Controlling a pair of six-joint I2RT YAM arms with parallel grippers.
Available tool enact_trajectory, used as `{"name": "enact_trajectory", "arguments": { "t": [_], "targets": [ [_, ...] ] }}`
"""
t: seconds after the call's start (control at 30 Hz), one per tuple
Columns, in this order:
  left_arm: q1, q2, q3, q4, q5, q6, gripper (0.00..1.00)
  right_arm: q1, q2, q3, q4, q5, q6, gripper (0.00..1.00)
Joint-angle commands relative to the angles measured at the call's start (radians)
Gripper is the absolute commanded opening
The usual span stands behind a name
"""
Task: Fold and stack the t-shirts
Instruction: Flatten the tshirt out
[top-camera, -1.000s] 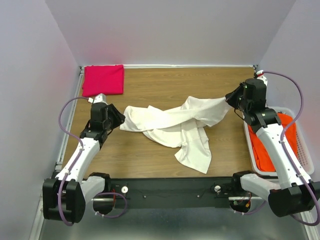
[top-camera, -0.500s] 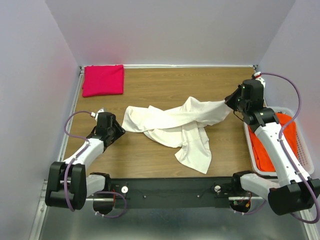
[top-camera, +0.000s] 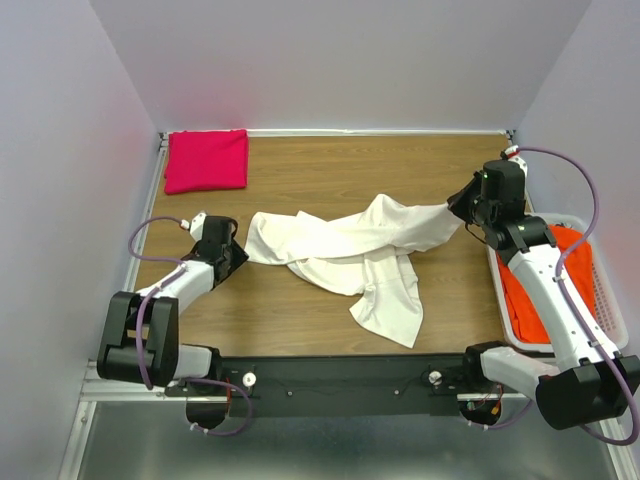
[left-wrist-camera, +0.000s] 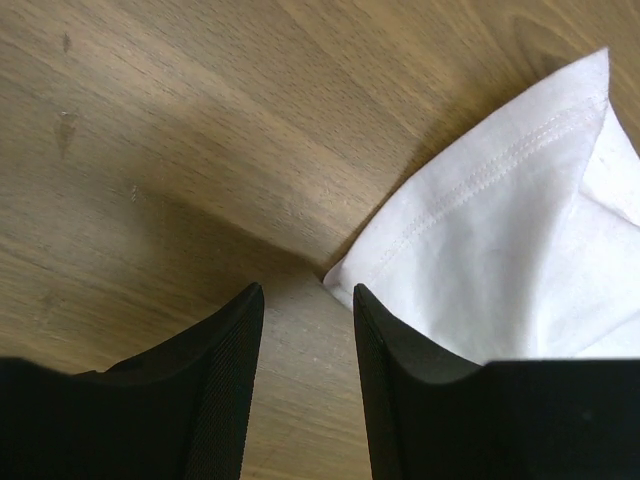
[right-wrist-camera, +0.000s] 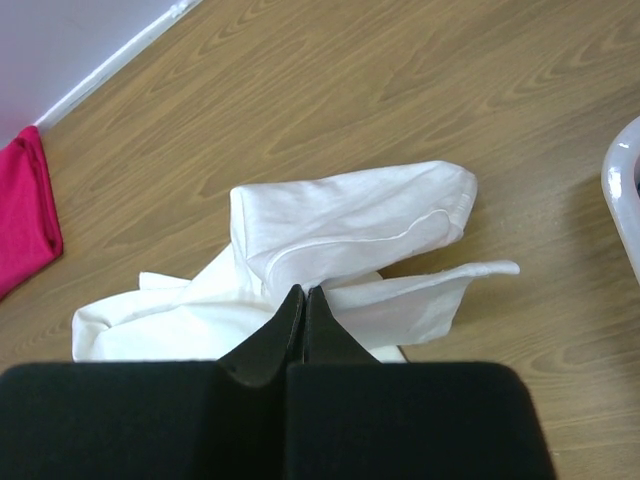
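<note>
Top external: left gripper (top-camera: 230, 253) has sunk lower, jaws parted at a corner of the white shirt (top-camera: 350, 250); right gripper (top-camera: 457, 206) stays clamped on its other end.

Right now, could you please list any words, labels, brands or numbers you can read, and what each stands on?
None: no readable text shows on the cream-white t-shirt, the magenta-pink t-shirt, the orange-red t-shirt, the laundry basket or the wooden table in any view.

White-shelled arms (top-camera: 548, 285) carry black joints, looping purple cables (top-camera: 548, 151) and matte black end effector fingers (left-wrist-camera: 225, 385).
</note>
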Motion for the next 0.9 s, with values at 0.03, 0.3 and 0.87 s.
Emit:
{"name": "enact_trajectory", "arguments": {
  "t": [0.03, 0.3, 0.87],
  "targets": [
    [-0.029, 0.057, 0.036, 0.014, -0.085, -0.02, 0.49, -0.003, -0.008, -0.016, 0.014, -0.027, 0.001, 0.0],
    [-0.098, 0.114, 0.084, -0.008, -0.148, -0.037, 0.49, -0.002, -0.024, -0.027, 0.015, -0.033, 0.0, 0.01],
    [-0.129, 0.197, 0.144, -0.026, -0.168, -0.002, 0.11, -0.002, -0.018, -0.025, 0.018, -0.056, 0.0, 0.0]
  ]
}}
